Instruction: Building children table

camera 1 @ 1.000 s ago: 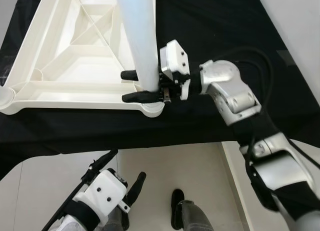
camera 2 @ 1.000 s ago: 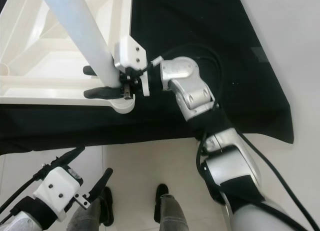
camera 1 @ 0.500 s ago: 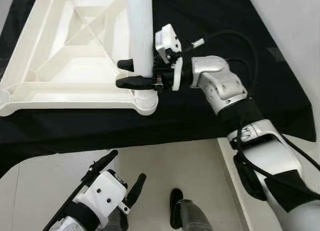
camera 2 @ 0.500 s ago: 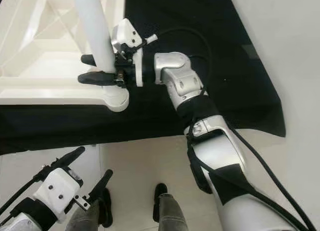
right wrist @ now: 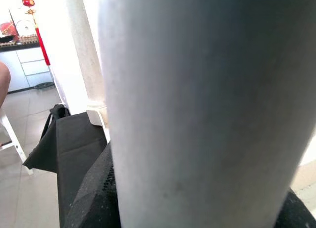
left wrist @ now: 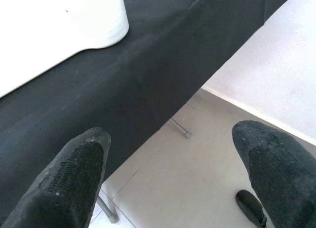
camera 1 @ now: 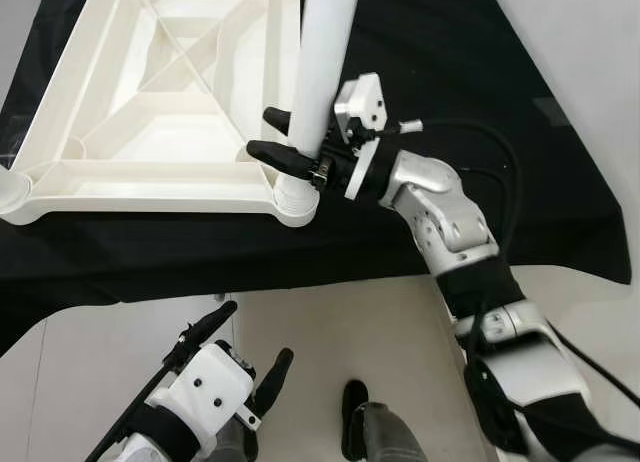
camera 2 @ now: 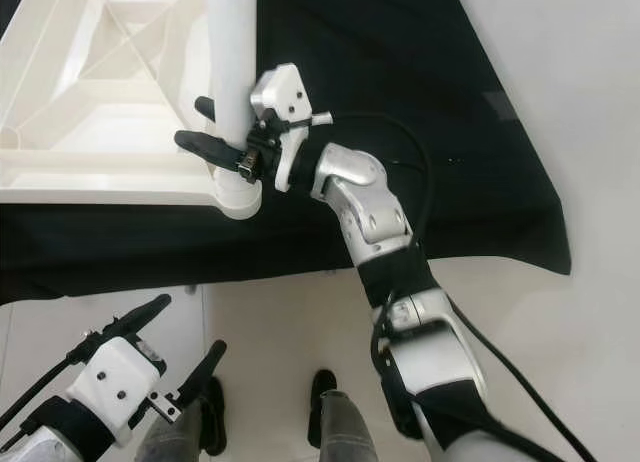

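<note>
Fitting leg step: right gripper (camera 1: 285, 142) pinching white table leg (camera 1: 318, 77) just above corner socket (camera 1: 293, 200) of upturned tabletop (camera 1: 150, 112) on black cloth (camera 1: 450, 72). Left gripper (camera 1: 240, 347) hanging idle, fingers spread. Next likely: seat leg straight, press or twist down.

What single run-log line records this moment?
right tool: shut on table leg | leg in tabletop corner socket | left tool: open, idle

Silver, blocky jointed right arm (camera 1: 445, 217) with black bands between segments and black cables looped alongside; white housing at the wrist behind the right gripper (camera 1: 285, 147) with long black fingers. White boxy left gripper (camera 1: 232, 354), small dark screws, textured black fingers (left wrist: 69, 183).
</note>
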`<state>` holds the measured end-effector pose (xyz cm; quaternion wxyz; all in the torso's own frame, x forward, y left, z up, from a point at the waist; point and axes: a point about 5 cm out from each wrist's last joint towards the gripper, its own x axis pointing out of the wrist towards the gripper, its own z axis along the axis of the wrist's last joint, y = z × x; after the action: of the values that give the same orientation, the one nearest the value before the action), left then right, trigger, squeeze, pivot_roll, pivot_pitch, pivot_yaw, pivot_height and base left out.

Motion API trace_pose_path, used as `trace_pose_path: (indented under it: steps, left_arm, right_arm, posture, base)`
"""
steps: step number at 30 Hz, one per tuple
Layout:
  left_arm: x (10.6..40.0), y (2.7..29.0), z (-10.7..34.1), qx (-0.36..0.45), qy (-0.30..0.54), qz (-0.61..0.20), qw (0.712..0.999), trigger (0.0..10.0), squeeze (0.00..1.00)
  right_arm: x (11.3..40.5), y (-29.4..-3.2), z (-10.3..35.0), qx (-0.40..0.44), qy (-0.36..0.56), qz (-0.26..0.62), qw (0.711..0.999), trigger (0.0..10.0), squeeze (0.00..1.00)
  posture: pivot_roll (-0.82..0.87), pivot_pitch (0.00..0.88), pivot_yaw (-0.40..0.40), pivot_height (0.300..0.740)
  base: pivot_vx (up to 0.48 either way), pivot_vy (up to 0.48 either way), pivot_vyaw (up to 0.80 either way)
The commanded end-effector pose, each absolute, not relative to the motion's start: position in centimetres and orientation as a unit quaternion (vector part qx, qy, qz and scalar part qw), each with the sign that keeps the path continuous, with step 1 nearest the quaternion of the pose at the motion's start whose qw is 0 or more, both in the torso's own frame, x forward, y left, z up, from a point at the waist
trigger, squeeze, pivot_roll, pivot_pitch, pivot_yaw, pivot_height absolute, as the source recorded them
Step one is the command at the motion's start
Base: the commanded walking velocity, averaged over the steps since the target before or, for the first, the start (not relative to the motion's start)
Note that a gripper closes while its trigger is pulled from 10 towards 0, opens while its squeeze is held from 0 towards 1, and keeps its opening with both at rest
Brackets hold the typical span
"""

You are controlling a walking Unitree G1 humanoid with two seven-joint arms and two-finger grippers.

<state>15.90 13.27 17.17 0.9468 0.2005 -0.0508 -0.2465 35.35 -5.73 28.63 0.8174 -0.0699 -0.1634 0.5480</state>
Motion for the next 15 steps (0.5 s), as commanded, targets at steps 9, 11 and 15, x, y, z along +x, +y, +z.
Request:
trace_pose_path:
  steps: [9, 11, 15]
  left_arm:
    - [15.7, 13.3, 16.6, 0.202, -0.034, -0.25, 0.946, 10.0, 0.0]
    - [15.7, 13.3, 16.6, 0.202, -0.035, -0.25, 0.946, 10.0, 0.0]
    - [15.7, 13.3, 16.7, 0.202, -0.035, -0.249, 0.947, 10.0, 0.0]
  right_arm:
    - [35.3, -6.4, 22.6, -0.176, -0.055, 0.553, 0.812, 10.0, 0.0]
    - [34.8, -6.2, 23.1, -0.18, -0.072, 0.572, 0.797, 10.0, 0.0]
    - [34.3, -6.2, 23.2, -0.187, -0.081, 0.588, 0.783, 10.0, 0.0]
  posture:
    - [0.09, 0.462, -0.062, 0.74]
    - [0.09, 0.463, -0.065, 0.74]
    - [0.09, 0.463, -0.065, 0.74]
  base:
    - [0.0, 0.0, 0.0]
    - [0.0, 0.0, 0.0]
    - [0.0, 0.0, 0.0]
